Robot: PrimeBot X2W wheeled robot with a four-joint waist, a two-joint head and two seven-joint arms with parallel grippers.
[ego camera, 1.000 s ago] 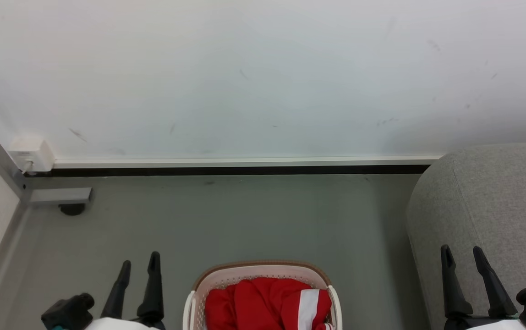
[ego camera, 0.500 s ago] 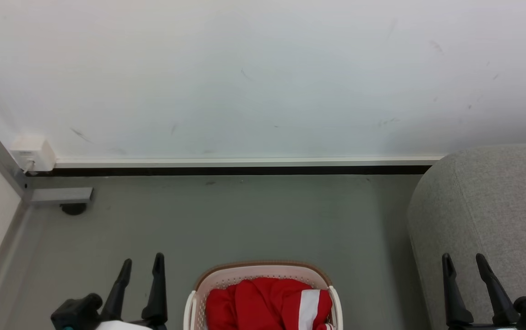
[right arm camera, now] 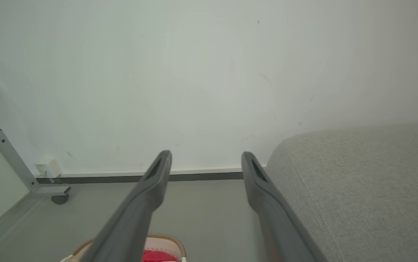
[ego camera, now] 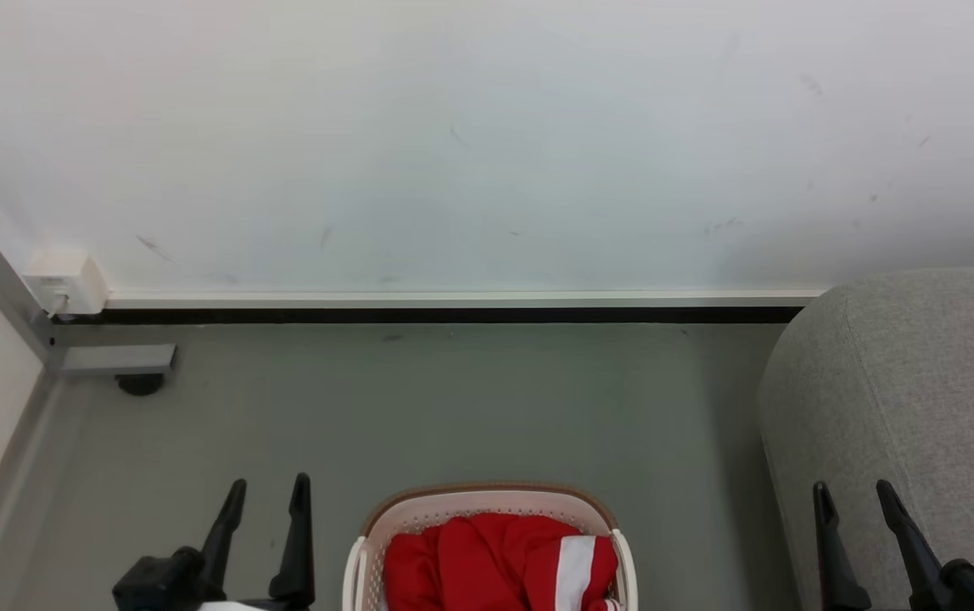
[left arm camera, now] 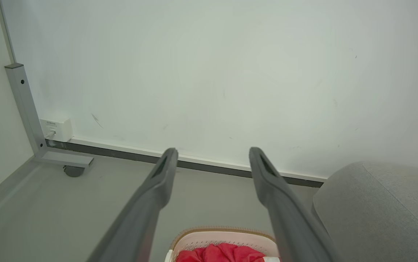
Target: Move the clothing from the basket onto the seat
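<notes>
Shifted slightly since 1 s ago: left gripper (ego camera: 269, 481), right gripper (ego camera: 852, 485); both spread wide, gripping nothing. Noted clothing (ego camera: 487, 560) heaped in basket (ego camera: 487, 501), near seat (ego camera: 920, 382).

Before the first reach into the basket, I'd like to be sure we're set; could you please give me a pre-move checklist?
1. Left gripper open, holding nothing: ok.
2. Right gripper open, holding nothing: ok.
3. Clothing lying in the basket, uncovered on top: ok.
4. Seat in view right of the basket: ok.
5. Number of garments: cannot tell; the basket's near part is cut off.
</notes>
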